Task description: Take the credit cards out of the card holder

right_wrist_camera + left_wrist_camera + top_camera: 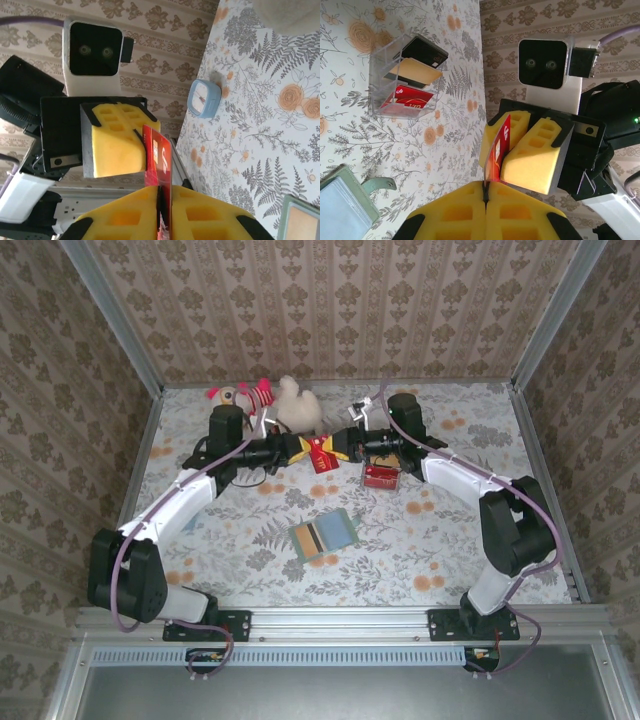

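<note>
A red credit card (320, 454) hangs in the air at the back middle, gripped from one side. My left gripper (302, 449) is shut on one edge of the card (496, 152), which enters the seam between the yellow pads (455, 212). My right gripper (340, 447) is closing on the opposite edge of the card (159, 157). The card holder (323, 536) lies open on the table in front of both grippers, and its corner shows low in the left wrist view (342, 212). A clear box (376, 87) holds a black card (422, 51), a tan one (415, 72) and a red one (405, 100).
Plush toys (285, 402) sit at the back wall behind the grippers. A small blue clock (204, 98) stands on the floral cloth. The clear box (381, 476) lies just right of centre. Patterned walls close in the table on three sides.
</note>
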### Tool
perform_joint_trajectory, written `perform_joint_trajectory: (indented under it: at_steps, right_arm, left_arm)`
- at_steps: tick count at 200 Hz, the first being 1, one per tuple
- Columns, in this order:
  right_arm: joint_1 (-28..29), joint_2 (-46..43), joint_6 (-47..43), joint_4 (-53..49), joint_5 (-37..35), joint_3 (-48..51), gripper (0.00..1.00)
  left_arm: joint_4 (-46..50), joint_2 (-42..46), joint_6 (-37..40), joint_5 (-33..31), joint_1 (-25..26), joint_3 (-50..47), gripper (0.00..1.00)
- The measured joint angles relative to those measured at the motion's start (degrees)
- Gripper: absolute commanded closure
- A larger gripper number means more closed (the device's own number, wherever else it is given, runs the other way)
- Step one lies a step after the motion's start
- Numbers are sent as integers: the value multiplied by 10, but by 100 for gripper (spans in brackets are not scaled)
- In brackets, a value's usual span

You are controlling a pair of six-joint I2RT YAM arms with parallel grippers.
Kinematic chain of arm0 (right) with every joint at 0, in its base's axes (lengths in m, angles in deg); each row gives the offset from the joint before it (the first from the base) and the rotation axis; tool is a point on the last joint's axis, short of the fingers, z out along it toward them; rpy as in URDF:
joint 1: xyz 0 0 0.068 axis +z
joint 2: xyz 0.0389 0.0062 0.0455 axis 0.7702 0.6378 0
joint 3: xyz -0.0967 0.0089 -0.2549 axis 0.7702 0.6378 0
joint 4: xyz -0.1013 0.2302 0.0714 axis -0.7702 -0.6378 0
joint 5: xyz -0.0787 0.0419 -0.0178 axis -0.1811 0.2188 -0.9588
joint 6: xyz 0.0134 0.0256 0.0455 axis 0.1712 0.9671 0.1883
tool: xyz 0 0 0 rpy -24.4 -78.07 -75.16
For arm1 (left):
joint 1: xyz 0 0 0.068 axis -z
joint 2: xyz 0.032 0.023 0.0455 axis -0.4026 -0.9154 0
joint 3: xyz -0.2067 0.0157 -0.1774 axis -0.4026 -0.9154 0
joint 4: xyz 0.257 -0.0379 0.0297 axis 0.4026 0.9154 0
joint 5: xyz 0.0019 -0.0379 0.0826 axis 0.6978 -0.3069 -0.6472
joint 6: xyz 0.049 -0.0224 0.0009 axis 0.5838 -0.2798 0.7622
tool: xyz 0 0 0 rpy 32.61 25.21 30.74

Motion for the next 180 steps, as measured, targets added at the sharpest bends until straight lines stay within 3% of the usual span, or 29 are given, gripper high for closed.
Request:
perform_joint_trajectory:
  at_steps: [8,33,47,84,145,180]
  right_arm:
    - [0,0,-5,0,1,-2,95]
    - [0,0,-44,-35,-1,-14,100]
    - [0,-2,-91,-83,-20,-28,100]
    - [-8,-19,-274,-257,-136,-92,100]
    - [-11,-45,-607,-412,-354,-144,100]
    - [-12,-33,-796,-509,-421,-158,100]
  left_arm:
    - [2,0,-1,0,0,-2,100]
    - [14,0,2,-7,0,-2,64]
    - [54,0,19,-23,-1,0,54]
    - [195,1,104,-117,-12,20,27]
    - [275,10,162,-207,-59,-28,7]
    - [286,19,178,-222,-62,-49,0]
